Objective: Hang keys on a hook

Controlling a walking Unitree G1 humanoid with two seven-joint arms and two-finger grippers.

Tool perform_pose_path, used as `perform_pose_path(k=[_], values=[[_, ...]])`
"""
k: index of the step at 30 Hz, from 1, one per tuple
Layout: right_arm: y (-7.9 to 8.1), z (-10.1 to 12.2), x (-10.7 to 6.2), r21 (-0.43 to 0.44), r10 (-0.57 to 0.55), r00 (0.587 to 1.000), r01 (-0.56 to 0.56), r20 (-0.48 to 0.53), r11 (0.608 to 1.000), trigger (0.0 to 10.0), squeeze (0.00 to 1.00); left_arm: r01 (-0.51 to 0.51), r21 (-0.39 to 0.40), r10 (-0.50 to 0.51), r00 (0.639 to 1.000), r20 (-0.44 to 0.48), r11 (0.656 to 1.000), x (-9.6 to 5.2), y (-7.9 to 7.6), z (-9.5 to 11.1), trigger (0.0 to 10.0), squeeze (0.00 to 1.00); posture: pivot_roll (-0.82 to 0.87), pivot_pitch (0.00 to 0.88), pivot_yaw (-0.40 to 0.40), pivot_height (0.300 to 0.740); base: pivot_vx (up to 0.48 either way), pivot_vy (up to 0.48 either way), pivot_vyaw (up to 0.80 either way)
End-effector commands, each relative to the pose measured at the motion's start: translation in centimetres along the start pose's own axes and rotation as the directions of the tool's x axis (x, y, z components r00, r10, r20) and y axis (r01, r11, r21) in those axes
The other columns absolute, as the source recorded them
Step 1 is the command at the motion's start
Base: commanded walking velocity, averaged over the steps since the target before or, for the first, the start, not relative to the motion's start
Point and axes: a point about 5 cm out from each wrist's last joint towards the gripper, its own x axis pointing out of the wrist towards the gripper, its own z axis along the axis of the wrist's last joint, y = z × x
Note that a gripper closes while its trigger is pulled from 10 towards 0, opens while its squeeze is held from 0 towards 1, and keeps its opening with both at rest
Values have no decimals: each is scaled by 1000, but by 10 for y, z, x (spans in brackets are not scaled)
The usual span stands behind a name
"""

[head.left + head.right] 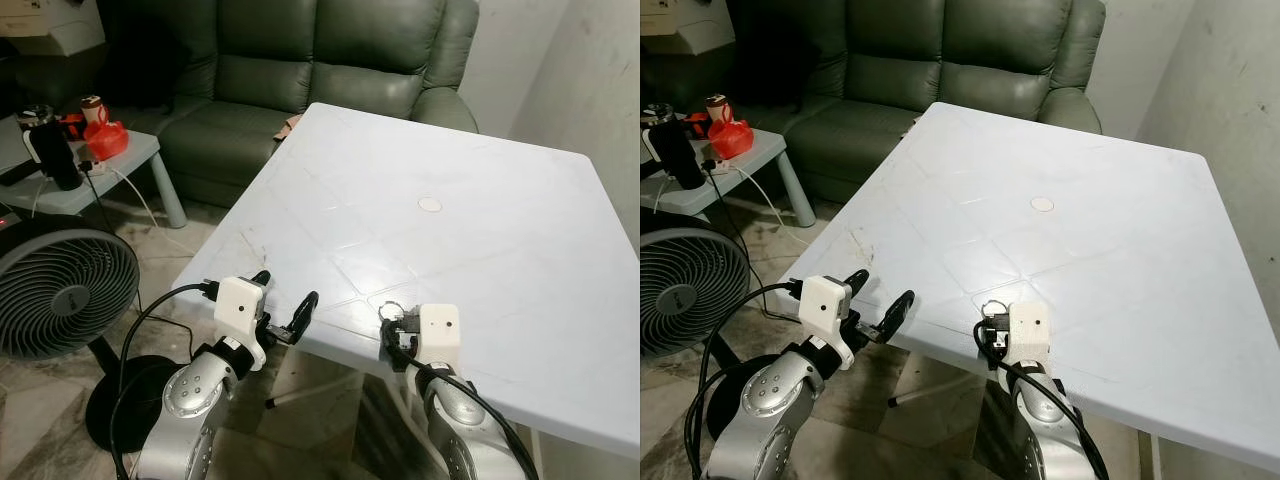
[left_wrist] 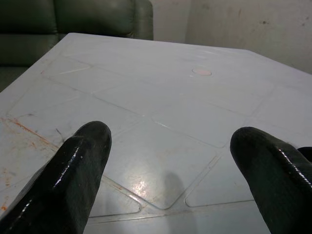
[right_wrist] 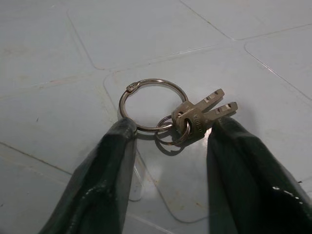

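Keys lay at the near edge of a white table, bracketed by the right gripper.

The table (image 1: 470, 190) was white plastic, its top moulded in square panels, scuffed with rusty streaks near the left gripper (image 2: 170, 170), whose fingers stood wide apart over the near corner, holding nothing. A small round cap (image 1: 429, 204) sat mid-table. The keys (image 3: 202, 114) rested flat on the surface on a large ring (image 3: 152, 105); the right gripper (image 3: 168, 141) had its fingers parted on either side, one tip touching the ring, not clamped. Behind stood a dark green sofa (image 1: 300, 60); to the left, a fan (image 1: 60, 295) on the tiled floor and a cluttered side table (image 1: 125, 160).
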Motion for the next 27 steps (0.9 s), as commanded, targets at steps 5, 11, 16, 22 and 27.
perform_pose_path(k=[5, 11, 16, 22, 27], values=[[4, 6, 0, 13, 11, 1000, -11, 13, 1000, 1216, 0, -5, 16, 4, 1000, 9, 1000, 1, 0, 4, 10000, 0, 36, 25, -46, 740, 0, 0, 0], [4, 6, 0, 15, 12, 1000, -12, 17, 1000, 510, 0, -4, 17, 4, 1000, 10, 1000, 1, 0, 4, 10000, 0, 36, 23, -47, 740, 0, 0, 0], [3, 6, 0, 13, 10, 1000, -10, 19, 1000, 353, 0, -1, 20, 1, 1000, 12, 1000, 2, 0, 5, 10000, 0, 37, 16, -45, 740, 0, 0, 0], [3, 6, -1, 13, 10, 1000, -10, 21, 1000, 0, 0, 2, 23, -2, 1000, 14, 1000, 3, 0, 5, 10000, 0, 37, 12, -44, 740, 0, 0, 0], [3, 6, 0, 15, 9, 1000, -9, 22, 1000, 0, 0, 3, 25, -3, 1000, 13, 1000, 3, 0, 5, 10000, 0, 36, 6, -42, 740, 0, 0, 0]])
